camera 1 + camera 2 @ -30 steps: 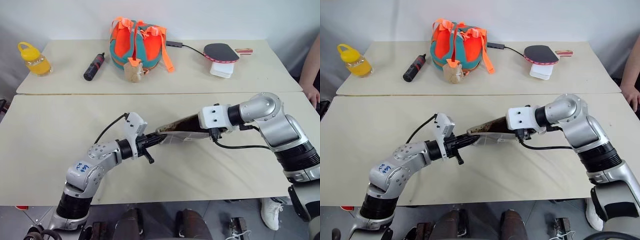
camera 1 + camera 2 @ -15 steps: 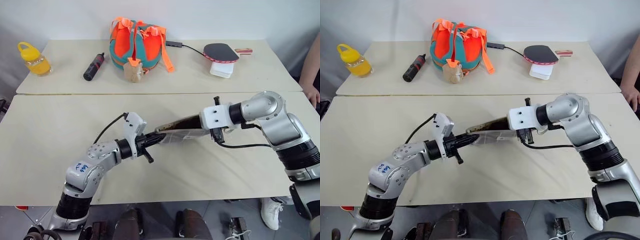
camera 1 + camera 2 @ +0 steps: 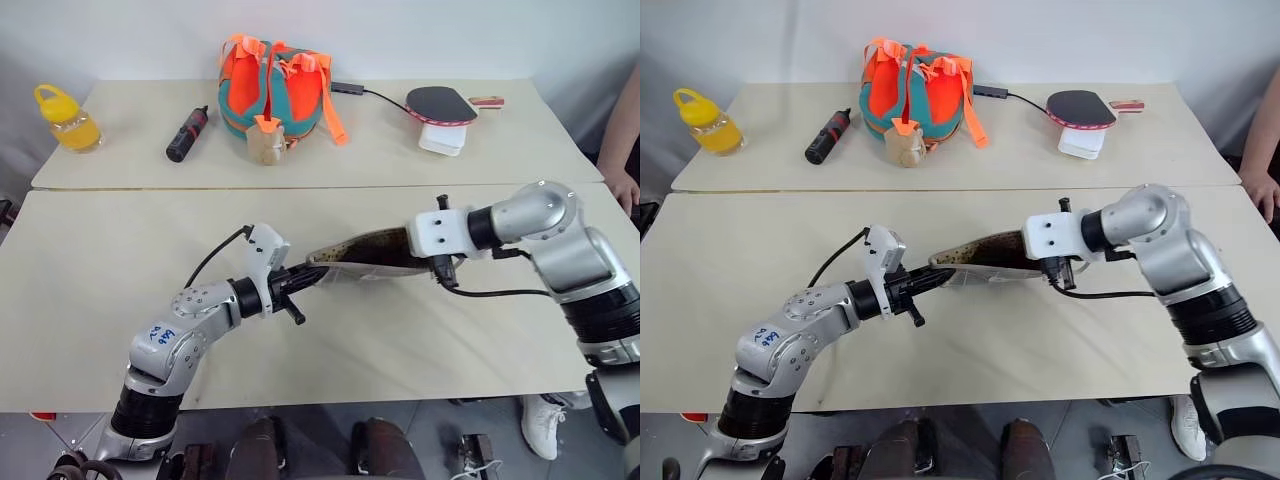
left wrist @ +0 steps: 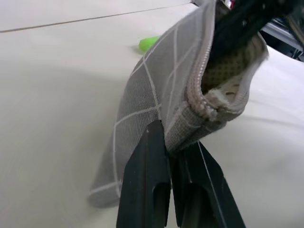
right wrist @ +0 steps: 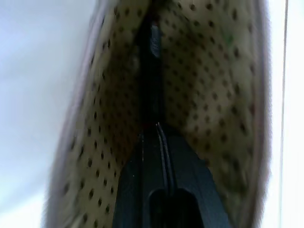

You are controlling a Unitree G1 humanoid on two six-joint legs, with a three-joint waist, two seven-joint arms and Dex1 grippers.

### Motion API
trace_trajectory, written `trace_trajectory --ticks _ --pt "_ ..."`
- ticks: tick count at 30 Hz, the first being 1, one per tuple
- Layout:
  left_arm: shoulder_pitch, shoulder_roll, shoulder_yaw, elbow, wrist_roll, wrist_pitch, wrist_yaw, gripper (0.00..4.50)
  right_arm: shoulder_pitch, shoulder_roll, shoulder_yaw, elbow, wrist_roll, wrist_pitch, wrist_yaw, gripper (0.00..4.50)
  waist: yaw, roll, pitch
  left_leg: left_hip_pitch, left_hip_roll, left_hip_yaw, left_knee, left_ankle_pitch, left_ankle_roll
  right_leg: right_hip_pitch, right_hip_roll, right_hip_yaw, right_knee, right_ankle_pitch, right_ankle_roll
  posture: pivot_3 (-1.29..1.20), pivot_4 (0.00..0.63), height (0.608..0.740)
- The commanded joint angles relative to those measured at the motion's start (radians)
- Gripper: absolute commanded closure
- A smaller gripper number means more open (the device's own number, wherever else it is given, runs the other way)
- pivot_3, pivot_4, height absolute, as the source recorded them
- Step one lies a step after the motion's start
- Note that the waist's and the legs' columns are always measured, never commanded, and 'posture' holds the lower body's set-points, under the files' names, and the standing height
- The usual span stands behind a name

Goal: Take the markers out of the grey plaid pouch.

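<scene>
Over bare table [image 3: 90,300], left gripper [image 4: 176,153] pinches the pouch [image 4: 161,102] rim; right gripper [image 5: 157,124], pressed together inside, may drag it loose.

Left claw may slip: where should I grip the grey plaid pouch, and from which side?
Pinch the flat end seam of the grey plaid pouch beside the zip, coming lengthwise from the robot's left, like the left claw. Fabric is thin there, leaving the mouth free for the right claw.

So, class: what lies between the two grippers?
The pouch spans the stretch in the eye views: left gripper pinches one end, right gripper reaches inside the other.
</scene>
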Motion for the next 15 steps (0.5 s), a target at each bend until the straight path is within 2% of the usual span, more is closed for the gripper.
trace_trajectory --ticks 1,4,7,15 --pt "-0.001 -0.009 0.020 -0.020 -0.014 0.009 0.006 4.50 -0.027 0.016 0.009 0.047 -0.070 -0.042 -0.068 4.32 0.002 0.000 0.000 0.000 0.000 0.000 0.000 0.000 0.000 0.000 0.000 0.000 0.000 0.000 0.000 0.00 0.150 0.740" --pt "-0.004 -0.009 0.022 -0.013 -0.021 0.020 0.001 4.50 -0.016 0.025 0.001 0.036 -0.055 -0.015 -0.052 3.60 0.003 0.000 0.000 0.000 0.000 0.000 0.000 0.000 0.000 0.000 0.000 0.000 0.000 0.000 0.000 0.00 0.150 0.740" --pt "-0.010 -0.019 0.033 -0.002 -0.043 0.041 -0.004 4.50 -0.003 0.027 0.004 0.003 -0.047 -0.002 -0.038 2.55 0.002 0.000 0.000 0.000 0.000 0.000 0.000 0.000 0.000 0.000 0.000 0.000 0.000 0.000 0.000 0.00 0.150 0.740" --pt "-0.038 -0.052 0.067 0.023 -0.164 0.167 -0.033 4.50 -0.004 0.053 0.010 -0.022 -0.067 0.027 -0.055 2.55 0.003 0.000 0.000 0.000 0.000 0.000 0.000 0.000 0.000 0.000 0.000 0.000 0.000 0.000 0.000 0.00 0.150 0.740"
